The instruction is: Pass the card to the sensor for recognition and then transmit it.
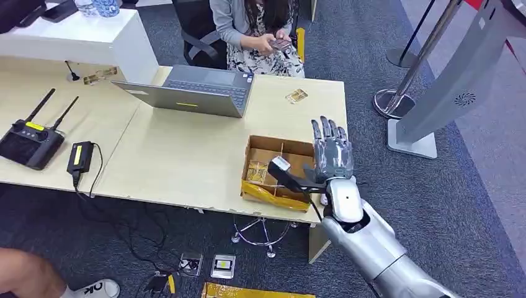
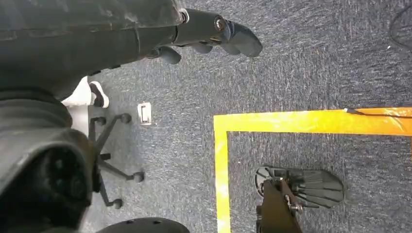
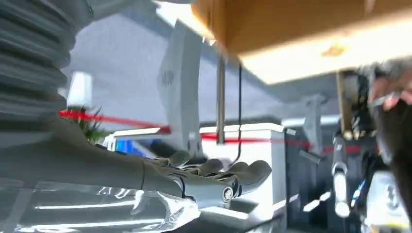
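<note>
Cards: packets in clear wrap with yellow print lie in the near left compartment of the cardboard box (image 1: 260, 149), an open, divided carton at the near edge of the desk (image 1: 173, 161). One loose packet (image 1: 296, 95) of like kind lies apart on the desk, toward the far right corner.

Right hand (image 1: 332, 152): raised at the box's right side, above the desk's right end, palm outward, fingers straight and spread. In the right wrist view the fingers (image 3: 243, 172) are extended with nothing visibly between them; a clear, glossy film shows below the hand, and whether it is a card wrapper or a reflection cannot be told. Judged empty.

Left hand (image 2: 214, 31): hanging over the grey carpet, fingers loosely curled, nothing in them; whether they are fully closed cannot be told.

Sensor: not identified with certainty. A grey slanted kiosk panel (image 1: 456, 93) on a white base stands on the floor to the right of the desk and may be the reader.

Surroundings: open laptop (image 1: 192, 93) at the desk's far side; a seated person (image 1: 260, 31) behind it, holding a phone; a black controller with antennas (image 1: 31, 143) and a black power brick (image 1: 80, 156) at left.

Progress: judged early. No card is in hand, none presented to a sensor, none handed on. Remaining: pick a card from the box, present it, pass it along.
</note>
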Controlling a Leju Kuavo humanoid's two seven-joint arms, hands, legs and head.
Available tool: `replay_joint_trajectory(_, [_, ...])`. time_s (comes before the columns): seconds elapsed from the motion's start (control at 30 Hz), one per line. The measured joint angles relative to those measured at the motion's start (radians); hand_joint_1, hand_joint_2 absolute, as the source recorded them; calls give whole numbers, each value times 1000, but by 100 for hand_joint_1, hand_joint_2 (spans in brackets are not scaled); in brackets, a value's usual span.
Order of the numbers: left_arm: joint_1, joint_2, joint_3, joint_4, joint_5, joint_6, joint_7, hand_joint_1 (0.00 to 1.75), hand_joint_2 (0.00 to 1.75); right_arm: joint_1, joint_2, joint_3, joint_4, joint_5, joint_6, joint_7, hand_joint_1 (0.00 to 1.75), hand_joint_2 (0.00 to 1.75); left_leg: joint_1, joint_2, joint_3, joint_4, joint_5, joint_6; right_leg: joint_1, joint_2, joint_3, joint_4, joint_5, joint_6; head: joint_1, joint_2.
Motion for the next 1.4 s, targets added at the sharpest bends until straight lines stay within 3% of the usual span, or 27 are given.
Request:
replay_joint_trajectory(0.3, [0, 0, 0, 0, 10, 0, 0, 0, 0, -90, -48, -13, -93, 26, 69, 6, 0, 175, 0, 0, 0, 0, 0, 0, 0, 0, 0, 0, 0, 0, 0, 0])
replay_joint_trajectory(0.63, [5, 2, 0, 0, 34, 2, -22, 0, 0, -78, -85, -18, -206, -18, 87, 29, 0, 175, 0, 0, 0, 0, 0, 0, 0, 0, 0, 0, 0, 0, 0, 0])
replay_joint_trajectory(1.03, [36, 26, 1, 2, 77, 24, -79, 0, 0, 22, -211, 11, -584, -125, 242, 71, 0, 175, 0, 1, 0, 0, -1, -1, 0, 1, -1, 0, 0, 0, 0, 0])
replay_joint_trajectory(1.1, [42, 28, 2, 2, 82, 28, -84, 0, 0, 50, -229, 15, -628, -171, 230, 85, 0, 175, 0, 1, 0, 0, -1, -1, 0, 1, -1, 0, 0, 0, 0, 0])
replay_joint_trajectory(1.23, [53, 33, 6, 2, 93, 37, -88, 0, 0, 124, -258, 26, -670, -296, 122, 90, 0, 175, 0, 1, -1, 0, -1, 0, 0, 1, -1, 0, 0, 0, 0, 0])
replay_joint_trajectory(1.4, [61, 34, 11, 2, 97, 53, -93, 0, 0, 206, -262, 40, -660, -279, 24, 55, 0, 175, 0, 0, -1, 0, -1, 0, 0, -1, -1, 0, -1, 0, 0, 0])
